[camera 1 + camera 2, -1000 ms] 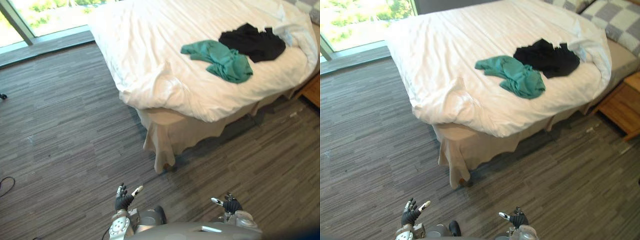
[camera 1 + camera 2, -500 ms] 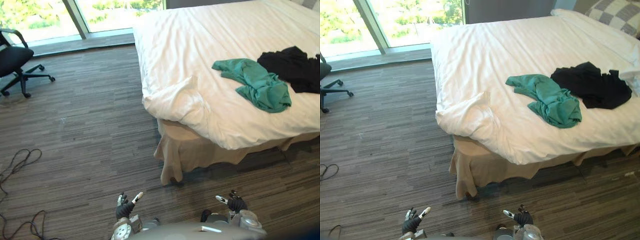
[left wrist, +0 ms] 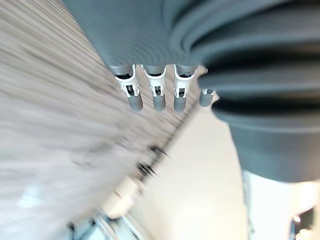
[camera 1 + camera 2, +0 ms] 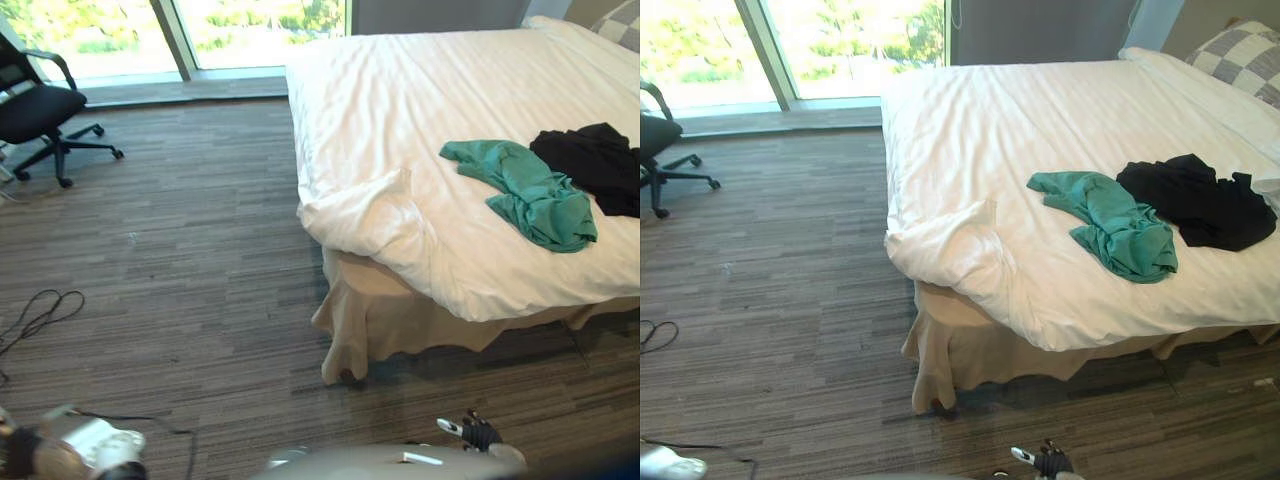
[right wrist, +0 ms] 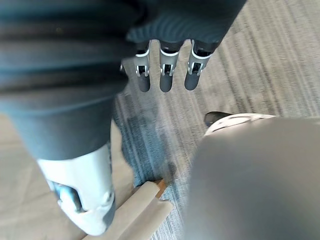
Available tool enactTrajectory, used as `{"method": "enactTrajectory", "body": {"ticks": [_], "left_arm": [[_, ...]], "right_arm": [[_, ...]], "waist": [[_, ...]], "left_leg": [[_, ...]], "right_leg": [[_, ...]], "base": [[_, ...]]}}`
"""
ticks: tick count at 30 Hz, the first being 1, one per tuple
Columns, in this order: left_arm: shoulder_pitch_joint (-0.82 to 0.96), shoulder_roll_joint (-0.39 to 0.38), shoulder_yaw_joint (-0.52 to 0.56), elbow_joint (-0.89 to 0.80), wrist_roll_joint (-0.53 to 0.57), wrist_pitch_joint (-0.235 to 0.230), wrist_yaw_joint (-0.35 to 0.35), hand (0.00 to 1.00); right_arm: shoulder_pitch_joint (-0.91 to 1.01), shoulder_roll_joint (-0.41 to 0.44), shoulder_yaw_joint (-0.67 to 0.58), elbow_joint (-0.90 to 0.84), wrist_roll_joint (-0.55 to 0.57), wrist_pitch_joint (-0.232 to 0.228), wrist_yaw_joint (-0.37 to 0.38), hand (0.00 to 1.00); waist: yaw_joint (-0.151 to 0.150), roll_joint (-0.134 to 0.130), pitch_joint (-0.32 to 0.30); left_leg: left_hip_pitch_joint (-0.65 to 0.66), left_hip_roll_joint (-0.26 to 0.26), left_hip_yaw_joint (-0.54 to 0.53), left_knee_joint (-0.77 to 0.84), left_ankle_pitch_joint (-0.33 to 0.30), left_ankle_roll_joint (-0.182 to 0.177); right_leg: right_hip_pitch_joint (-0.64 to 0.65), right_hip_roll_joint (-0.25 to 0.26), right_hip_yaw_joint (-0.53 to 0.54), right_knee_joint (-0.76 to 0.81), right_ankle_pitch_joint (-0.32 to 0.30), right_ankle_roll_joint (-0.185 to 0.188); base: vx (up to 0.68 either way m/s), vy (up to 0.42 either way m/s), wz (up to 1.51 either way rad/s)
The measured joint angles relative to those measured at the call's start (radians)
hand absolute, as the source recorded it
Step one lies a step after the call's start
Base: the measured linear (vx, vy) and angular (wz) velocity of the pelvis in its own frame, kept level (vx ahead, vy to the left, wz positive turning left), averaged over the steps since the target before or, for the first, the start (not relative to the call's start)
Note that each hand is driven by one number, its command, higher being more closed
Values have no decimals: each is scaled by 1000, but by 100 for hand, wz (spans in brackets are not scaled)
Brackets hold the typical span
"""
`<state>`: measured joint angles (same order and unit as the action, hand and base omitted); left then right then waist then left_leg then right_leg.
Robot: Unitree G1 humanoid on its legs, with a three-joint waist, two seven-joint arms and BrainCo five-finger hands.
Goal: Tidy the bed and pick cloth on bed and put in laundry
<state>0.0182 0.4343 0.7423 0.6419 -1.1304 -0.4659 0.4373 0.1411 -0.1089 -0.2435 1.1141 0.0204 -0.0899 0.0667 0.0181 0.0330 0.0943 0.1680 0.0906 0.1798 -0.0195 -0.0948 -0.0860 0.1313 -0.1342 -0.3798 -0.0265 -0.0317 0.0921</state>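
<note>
Nearest, at the lower edge of the head views, the right hand [image 4: 477, 433] hangs low over the floor [image 4: 200, 280]. In its wrist view its fingers [image 5: 166, 80] are straight, side by side and slightly apart, holding nothing. The left hand [image 3: 158, 100] shows in its own wrist view with its fingers [image 3: 135, 102] also straight in a row and empty, and blurred striped flooring lies past them.

The floor is grey-brown with a plank-like stripe pattern. Past the hands stands the near corner of the bed [image 4: 400, 100], where a beige bed skirt [image 4: 385, 315] drapes to the floor. A small brown bed leg [image 5: 160, 187] shows at the skirt's edge. Above the skirt a white duvet [image 4: 450, 270] covers the mattress. Its near corner [image 4: 368, 208] is rumpled and folded back on itself.

Further onto the bed, toward its right side, a crumpled teal-green garment [image 4: 530, 192] lies on the duvet. A black garment [image 4: 598, 168] lies just beside it on the far right. The two touch. Neither hand is near them.

At the head of the bed, far right, rests a grey-and-white checked pillow [image 4: 1238, 62]. Well apart from the bed on the far left stands a black office chair [image 4: 40, 112] on castors. Behind it and the bed, floor-to-ceiling windows [image 4: 250, 25] show bright greenery.
</note>
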Motion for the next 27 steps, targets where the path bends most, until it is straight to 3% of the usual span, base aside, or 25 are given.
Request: {"method": "enactTrajectory", "body": {"ticks": [1, 3, 4, 6, 7, 8, 9, 11, 12, 13, 19, 23, 27], "left_arm": [[-15, 29, 13, 0, 45, 23, 1, 0], [-80, 131, 17, -22, 331, 95, -2, 0], [-96, 150, 2, -37, 441, 96, 0, 0], [-156, 237, -141, -103, 803, 90, -1, 0], [-169, 253, -195, -126, 892, 89, 0, 0], [-207, 271, -302, -163, 1058, 89, 6, 0], [-228, 277, -359, -179, 1117, 89, 5, 0], [-299, 281, -547, -237, 1361, 101, 1, 0], [-318, 281, -589, -248, 1409, 108, -5, 0], [-369, 281, -673, -266, 1486, 132, -45, 0], [-467, 285, -825, -290, 1522, 214, -176, 0], [-492, 291, -917, -307, 1559, 377, -236, 0], [-582, 290, -964, -264, 1634, 500, -232, 0]], "right_arm": [[9, 1, -12, -2, 5, -4, 0, 0], [56, 13, -69, -25, 32, -20, 3, 0], [64, 17, -78, -28, 36, -24, 6, 0], [98, 30, -112, -40, 37, -38, 19, 0], [103, 30, -119, -40, 37, -39, 24, 0], [113, 31, -144, -40, 37, -40, 37, 0], [116, 30, -156, -40, 37, -40, 40, 0], [117, 31, -209, -40, 35, -52, 51, 0], [117, 31, -223, -39, 35, -56, 55, 0], [119, 31, -253, -38, 35, -58, 68, 0], [137, 25, -307, -26, 35, -57, 103, 0], [115, 23, -306, -26, 36, -56, 133, 0], [42, 1, -289, -29, 54, -54, 147, 0]], "waist": [[0, 6, -4], [1, 22, -21], [1, 22, -22], [2, 24, -24], [1, 26, -27], [-2, 34, -32], [-4, 38, -35], [-29, 50, -53], [-37, 55, -55], [-67, 64, -49], [-106, 67, -42], [-131, 69, -1], [-144, 83, 75]], "left_leg": [[-1, 1, 11, -1, 0, 0], [-2, 16, 48, -16, 0, 1], [-3, 17, 55, -16, 1, 1], [-2, 29, 73, -16, 1, 1], [-2, 30, 78, -16, 1, 1], [-2, 30, 86, -18, 1, 1], [-2, 30, 89, -21, 2, 2], [-2, 23, 110, -43, 14, 1], [-2, 22, 114, -49, 17, 0], [-1, 24, 120, -51, 17, 0], [0, 31, 145, -52, 18, -1], [-19, 26, 164, -51, 18, -1], [-111, 8, 167, -48, 36, 17]], "right_leg": [[-2, 3, 2, 0, 1, -1], [-17, 16, 13, -1, 7, -8], [-18, 18, 16, -3, 10, -10], [-21, 31, 33, -16, 21, -18], [-23, 33, 37, -19, 24, -19], [-25, 37, 48, -28, 31, -21], [-27, 38, 52, -32, 34, -22], [-48, 42, 73, -36, 44, -25], [-55, 45, 80, -36, 45, -26], [-65, 51, 97, -38, 48, -27], [-80, 62, 120, -37, 46, -33], [-115, 59, 141, -23, 46, -33], [-235, 38, 160, 27, 50, -33]], "base": [[-62, -5, -4], [-71, -14, -14], [-73, -15, -19], [-75, -35, -20], [-66, -40, -23], [-43, -17, -20], [-44, -9, -25], [-22, 3, -28], [2, -10, -37], [5, -13, -30], [31, -25, -17], [-24, -4, -9], [-113, -6, -5]]}}
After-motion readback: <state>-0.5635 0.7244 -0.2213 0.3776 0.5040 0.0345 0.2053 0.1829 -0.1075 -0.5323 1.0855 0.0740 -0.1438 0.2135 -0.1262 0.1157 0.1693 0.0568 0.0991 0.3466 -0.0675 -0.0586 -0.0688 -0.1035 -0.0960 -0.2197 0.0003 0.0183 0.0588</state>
